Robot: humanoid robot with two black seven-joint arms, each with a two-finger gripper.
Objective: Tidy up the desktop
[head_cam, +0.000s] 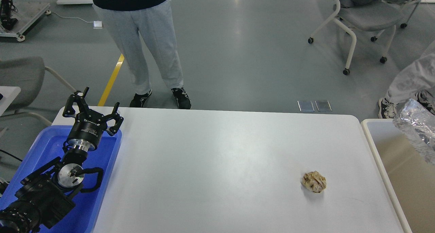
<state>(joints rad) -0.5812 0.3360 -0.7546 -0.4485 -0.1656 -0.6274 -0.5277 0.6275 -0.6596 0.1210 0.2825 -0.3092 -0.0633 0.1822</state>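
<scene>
Worktop (pixel 210 158) holds one crumpled paper ball (pixel 314 181) — probably light and soft, pinch across its middle; left fingers (pixel 92 109) spread, empty — right arm unseen.

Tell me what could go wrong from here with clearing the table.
The crumpled paper ball lies far right on the desktop, while the only visible pincer, the left pincer, hangs open over the blue tray; a long cross-reach may fall short. The light ball could roll away when nudged.

The standing person (pixel 142 39) is cut off above the waist, the beige bin (pixel 401 178) at the right edge
</scene>
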